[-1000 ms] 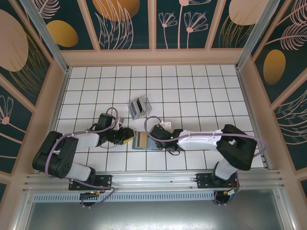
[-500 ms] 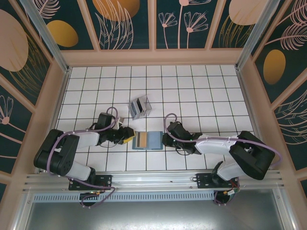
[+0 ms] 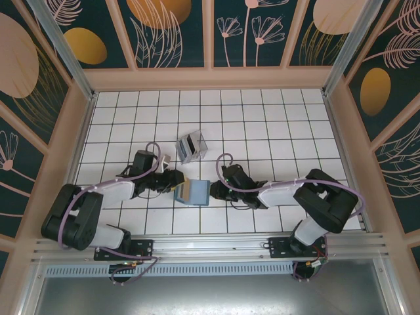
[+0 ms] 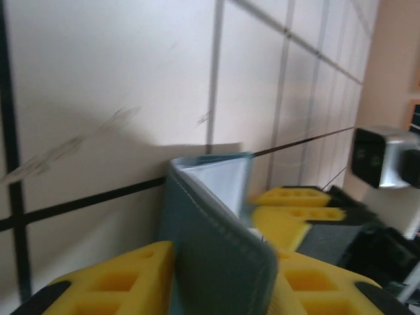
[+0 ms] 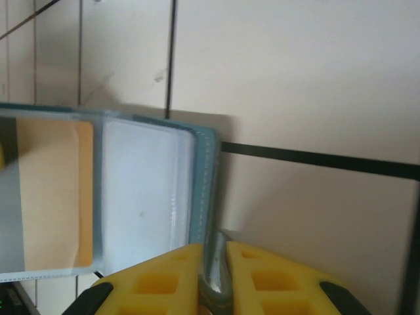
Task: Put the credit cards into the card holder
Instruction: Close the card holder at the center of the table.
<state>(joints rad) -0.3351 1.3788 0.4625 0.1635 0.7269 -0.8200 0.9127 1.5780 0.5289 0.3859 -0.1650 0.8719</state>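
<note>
The teal card holder [image 3: 197, 193] lies on the white tiles between both arms. My left gripper [image 3: 177, 187] is part open around its left flap, which stands raised and folded over [image 4: 216, 243] between the yellow fingers [image 4: 111, 282]. My right gripper [image 3: 213, 192] is shut on the holder's right edge [image 5: 215, 275]. In the right wrist view the holder's inside shows clear sleeves [image 5: 141, 190] and a tan insert [image 5: 52, 190]. The right gripper's yellow fingers [image 4: 295, 197] show beyond the flap in the left wrist view. The grey striped credit cards [image 3: 191, 147] sit about two tiles behind the holder, untouched.
Wooden side walls [image 3: 72, 131] and a back wall [image 3: 210, 79] enclose the tiled floor [image 3: 275, 125]. A metal rail [image 3: 210, 246] runs along the near edge by the arm bases. Open tiles lie behind and to the right of the cards.
The right gripper drew back right, then returned and closed on the holder's right edge. The left gripper lifted the left flap over, so the holder looks narrower but its striped inside still shows.
</note>
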